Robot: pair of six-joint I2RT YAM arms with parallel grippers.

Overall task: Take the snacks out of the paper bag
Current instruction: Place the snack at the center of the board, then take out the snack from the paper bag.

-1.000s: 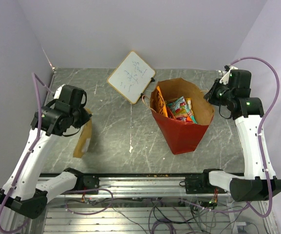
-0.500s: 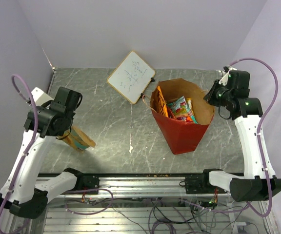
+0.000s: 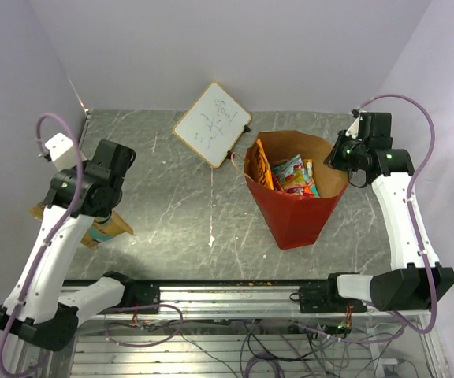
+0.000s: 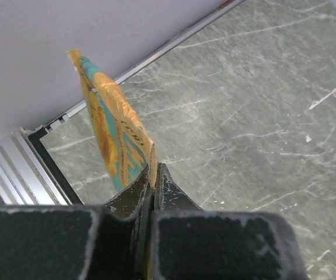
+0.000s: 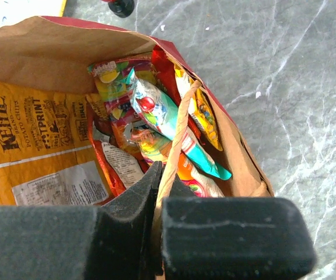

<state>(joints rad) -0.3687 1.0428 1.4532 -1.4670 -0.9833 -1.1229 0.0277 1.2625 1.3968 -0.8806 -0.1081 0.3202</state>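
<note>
The red paper bag (image 3: 294,214) stands open right of centre, with several snacks (image 3: 294,175) inside. My left gripper (image 3: 101,214) is at the table's left edge, shut on a tan-brown and teal packet (image 3: 110,229). The left wrist view shows that packet (image 4: 112,131) edge-on, pinched between the jaws of the gripper (image 4: 154,169), above the table. My right gripper (image 3: 341,153) is at the bag's right rim. In the right wrist view it (image 5: 162,175) is shut on the bag's twisted handle (image 5: 179,128), above a teal packet (image 5: 162,114), a yellow packet (image 5: 202,114) and an orange chip packet (image 5: 34,154).
A white whiteboard (image 3: 211,124) lies at the back, left of the bag, with a small red-capped object (image 5: 121,6) by its corner. Purple walls close in the back and both sides. A metal rail (image 4: 16,172) runs along the table's left edge under the held packet.
My left arm has swung left with the packet, from over the table to its left edge. My right gripper has shifted slightly left at the bag's rim.
</note>
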